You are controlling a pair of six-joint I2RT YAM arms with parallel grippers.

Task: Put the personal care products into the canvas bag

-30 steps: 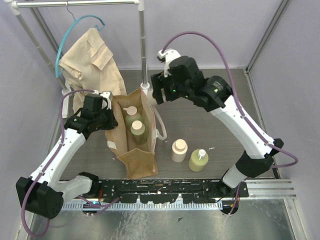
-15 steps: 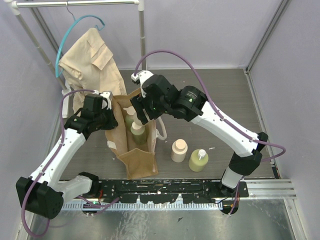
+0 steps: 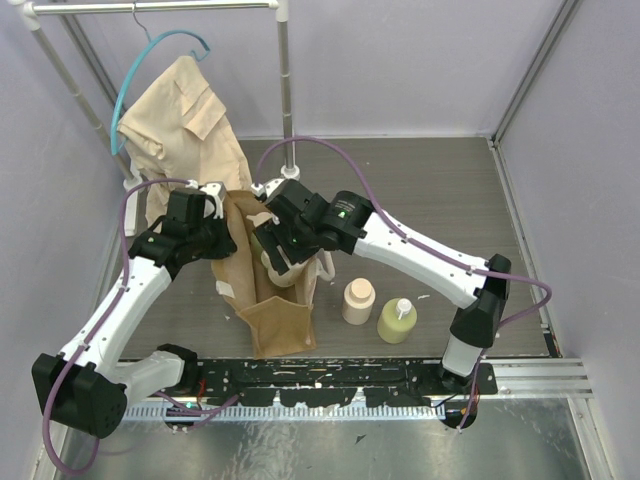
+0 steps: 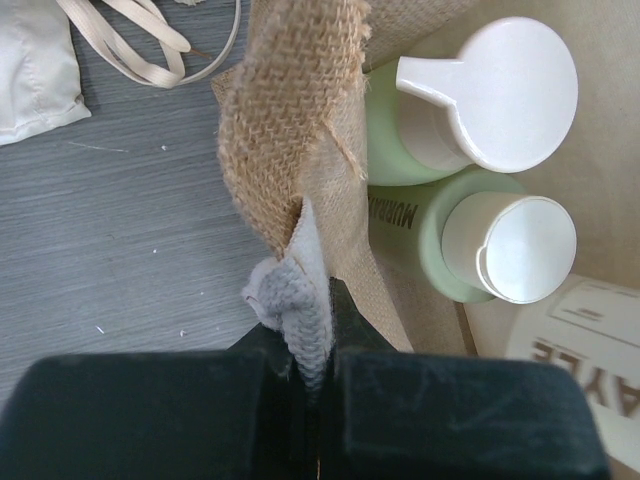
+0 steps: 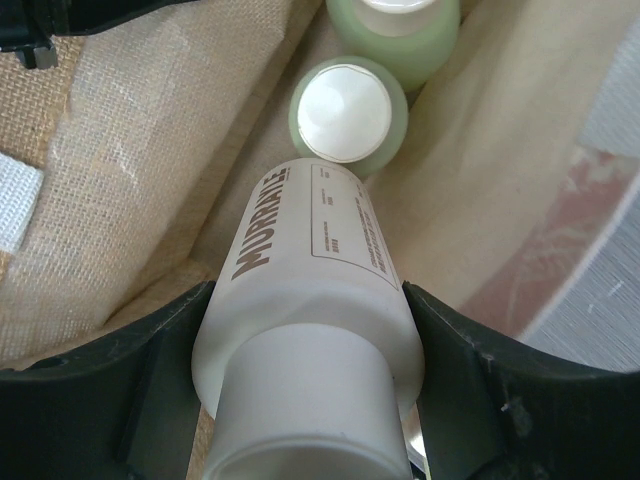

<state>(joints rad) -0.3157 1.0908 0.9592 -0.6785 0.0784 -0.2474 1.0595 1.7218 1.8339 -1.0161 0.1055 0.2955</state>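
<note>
The canvas bag (image 3: pixel 272 322) stands open left of centre. My left gripper (image 3: pixel 216 236) is shut on its left rim, pinching the whitish strap end (image 4: pixel 300 320) and burlap edge (image 4: pixel 300 90). My right gripper (image 3: pixel 276 250) is lowered into the bag's mouth, shut on a beige-peach bottle (image 5: pixel 310 270) held by its shoulder, base pointing down. Two olive-green bottles (image 5: pixel 348 115) (image 5: pixel 395 25) stand inside below it, and both show in the left wrist view (image 4: pixel 505 245) (image 4: pixel 480 100). One beige-peach bottle (image 3: pixel 358 300) and one olive-green bottle (image 3: pixel 397 321) stand on the table right of the bag.
A beige shirt (image 3: pixel 178 115) on a teal hanger hangs from a rack at the back left; the rack's pole (image 3: pixel 287 100) stands just behind the bag. A loose whitish strap (image 4: pixel 140 45) lies on the floor beside the bag. Walls close in on both sides.
</note>
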